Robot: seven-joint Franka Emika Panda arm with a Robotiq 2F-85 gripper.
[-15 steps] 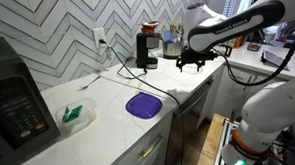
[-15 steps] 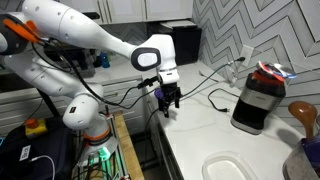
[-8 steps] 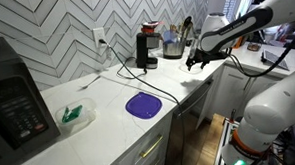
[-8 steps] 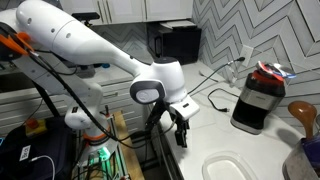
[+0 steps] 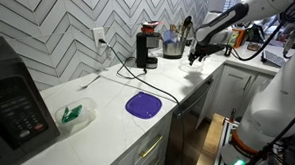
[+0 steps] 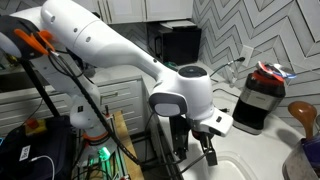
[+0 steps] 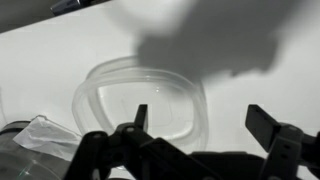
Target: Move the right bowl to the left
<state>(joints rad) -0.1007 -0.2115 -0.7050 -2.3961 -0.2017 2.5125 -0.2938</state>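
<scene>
The right bowl is a shallow, nearly translucent whitish bowl on the white counter. It fills the middle of the wrist view. In an exterior view it shows faintly at the bottom edge. My gripper is open and empty just above the bowl, with one finger over its inside and the other outside its rim. The gripper also shows in both exterior views. The purple-blue bowl sits apart in the middle of the counter.
A small green object lies by a black microwave. A dark appliance with a cable stands at the tiled wall. A pot with utensils is beside it. The counter edge runs close by.
The arm has travelled along the counter away from the purple bowl and lowered, so the open gripper now hangs over the whitish bowl. The two bowls have not moved.
</scene>
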